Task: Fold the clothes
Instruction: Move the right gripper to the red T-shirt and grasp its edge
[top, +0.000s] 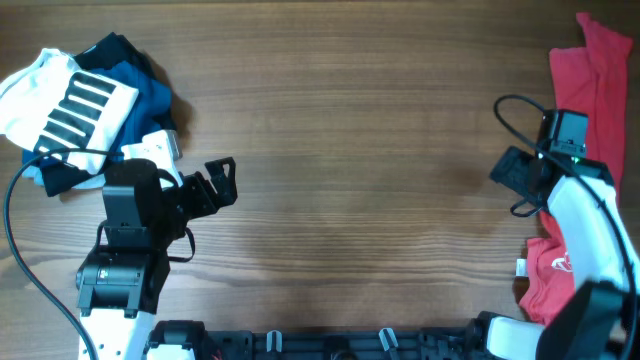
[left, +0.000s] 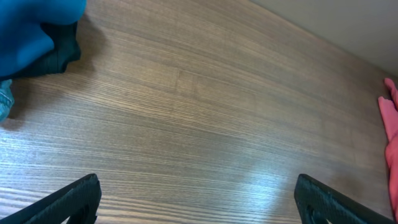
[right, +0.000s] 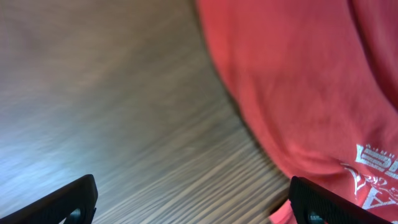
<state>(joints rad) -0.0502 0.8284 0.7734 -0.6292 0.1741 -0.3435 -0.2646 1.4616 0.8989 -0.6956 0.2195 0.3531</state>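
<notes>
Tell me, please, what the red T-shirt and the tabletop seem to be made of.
Red T-shirt: soft matte knit fabric, likely cotton; it lies in loose folds and wrinkles. Tabletop: wood or wood-look laminate, I cannot tell which; brown with straight grain lines and a faint sheen where light reflects.

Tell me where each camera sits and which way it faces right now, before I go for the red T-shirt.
Overhead: fixed above the table, looking straight down; shows both arms, left gripper and right gripper open.
Left wrist: on the left arm, facing across bare wood toward the table's far edge, the red T-shirt only at the right edge of the view; its fingers frame the bottom, blue garment top left.
Right wrist: on the right arm, close over the T-shirt's edge and white lettering; fingers at the bottom corners.
Shared: all three show the red T-shirt.
</notes>
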